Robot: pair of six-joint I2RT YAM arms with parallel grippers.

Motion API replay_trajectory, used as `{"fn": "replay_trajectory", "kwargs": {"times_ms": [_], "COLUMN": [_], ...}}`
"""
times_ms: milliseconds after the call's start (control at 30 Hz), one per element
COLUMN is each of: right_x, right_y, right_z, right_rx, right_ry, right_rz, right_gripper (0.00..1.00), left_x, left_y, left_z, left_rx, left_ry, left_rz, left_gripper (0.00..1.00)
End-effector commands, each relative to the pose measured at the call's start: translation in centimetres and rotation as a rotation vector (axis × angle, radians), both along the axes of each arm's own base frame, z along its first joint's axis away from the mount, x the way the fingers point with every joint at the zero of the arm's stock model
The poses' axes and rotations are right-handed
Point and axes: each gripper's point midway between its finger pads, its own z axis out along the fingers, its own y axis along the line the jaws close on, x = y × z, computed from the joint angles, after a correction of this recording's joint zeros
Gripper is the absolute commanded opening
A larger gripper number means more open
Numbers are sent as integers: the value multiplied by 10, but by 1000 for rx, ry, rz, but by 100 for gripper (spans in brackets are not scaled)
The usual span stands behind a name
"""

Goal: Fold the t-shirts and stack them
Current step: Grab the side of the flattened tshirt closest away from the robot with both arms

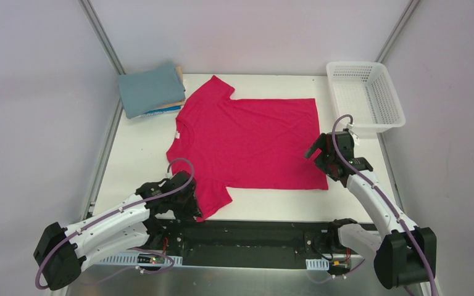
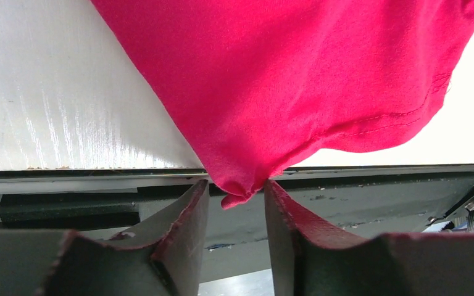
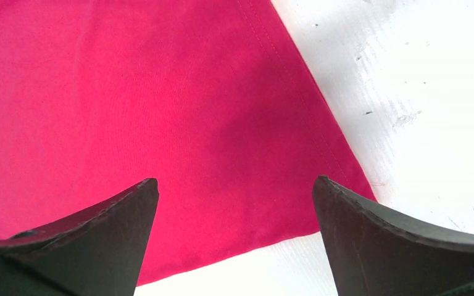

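The left tool (image 2: pixel 236 185) stands partway open at the near edge of the table (image 1: pixel 142 160). The bunched corner of the pink shirt's (image 1: pixel 247 139) near sleeve (image 2: pixel 345 92) sits between its fingertips (image 2: pixel 197 197), and the cloth seems to touch both sides. Whether it is truly pinched I cannot tell. That corner reaches just past the table's edge, over the dark rail below.

The right tool (image 3: pixel 234 185) is spread wide with nothing in it. It hangs above the shirt's hem corner (image 3: pixel 321 203) at the near right.

The pink shirt lies flat across the middle of the table, its collar to the left and its hem to the right. The folded shirts (image 1: pixel 150 89) are stacked at the far left corner near the far sleeve – teal-grey on top, tan and blue edges showing beneath. A white mesh basket (image 1: pixel 364 64) sits at the far right corner, apart from the shirt.
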Motion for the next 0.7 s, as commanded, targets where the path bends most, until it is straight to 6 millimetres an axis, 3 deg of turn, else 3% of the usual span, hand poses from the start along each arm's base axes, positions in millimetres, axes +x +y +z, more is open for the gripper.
{"fn": "replay_trajectory", "kwargs": {"times_ms": [0,167,300,533,667], "right_x": [1,-4,-12,-37,-51], "right_y": [-11,-27,-38,-52,-50], "right_z": [1,-1,-1,-11,-29], "right_rx": [-24,-66,-84,-110,-82], "right_ry": [-4,7,4,59,113], "right_rz": [-62,-154,-214,-286,-307], "right_gripper": [100,100,100,97,94], "left_x": [-7,-13,-13,-10,0], "left_y": [0,-5,-10,-16,-17], "left_z": [-4,-7,-3,7,13], "left_rx": [-5,-43,-77,-123,-120], "left_ry": [35,59,51,25,-16], "left_rz": [14,3,-3,-1,16], "left_gripper": [35,20,0,0,0]}}
